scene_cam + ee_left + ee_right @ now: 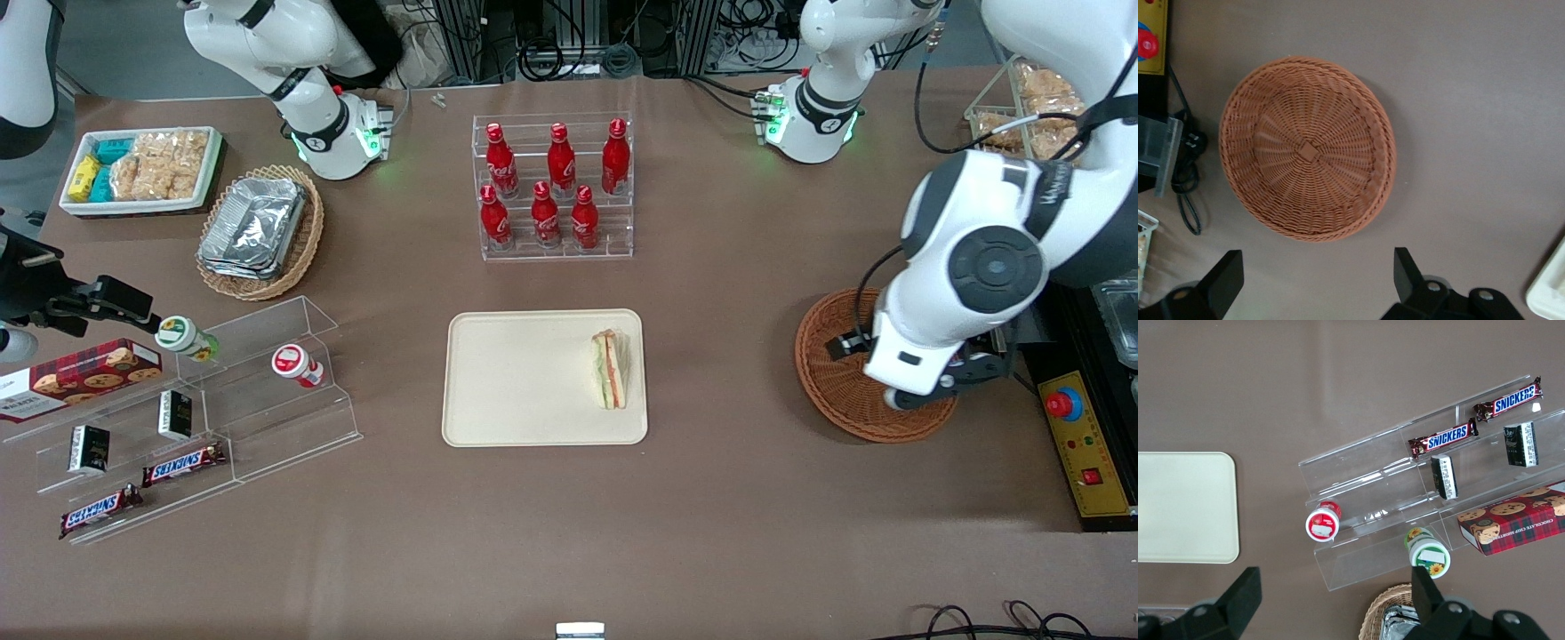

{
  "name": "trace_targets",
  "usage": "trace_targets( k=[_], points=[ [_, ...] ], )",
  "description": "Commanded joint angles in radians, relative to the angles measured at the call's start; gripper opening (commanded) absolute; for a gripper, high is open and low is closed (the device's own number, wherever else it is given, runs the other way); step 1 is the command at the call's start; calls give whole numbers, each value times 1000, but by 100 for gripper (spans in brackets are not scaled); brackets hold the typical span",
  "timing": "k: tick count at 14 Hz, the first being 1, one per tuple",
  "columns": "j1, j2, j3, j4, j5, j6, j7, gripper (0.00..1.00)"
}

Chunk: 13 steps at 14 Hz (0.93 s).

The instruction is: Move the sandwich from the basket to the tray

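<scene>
The working arm is glossy white with dark grey joint caps, a round black disc set in the big joint above the gripper, and black cable looping just beside it. The gripper itself is black, its two wedge-shaped fingers spread wide apart, with silver screws showing at their roots.

6 cola bottles, 2 Snickers bars, 2 yogurt cups, 1 sandwich, 1 tray, 2 baskets.
</scene>
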Motion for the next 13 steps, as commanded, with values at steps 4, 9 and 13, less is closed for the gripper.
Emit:
trace_targets(
  k=[4,9,13],
  points=[
    [-102,-86,203,-29,-77,-10,240,100],
    [-269,-129,517,-28,-227,36,486,100],
    [-346,-139,641,-22,-283,36,558,100]
  ],
)
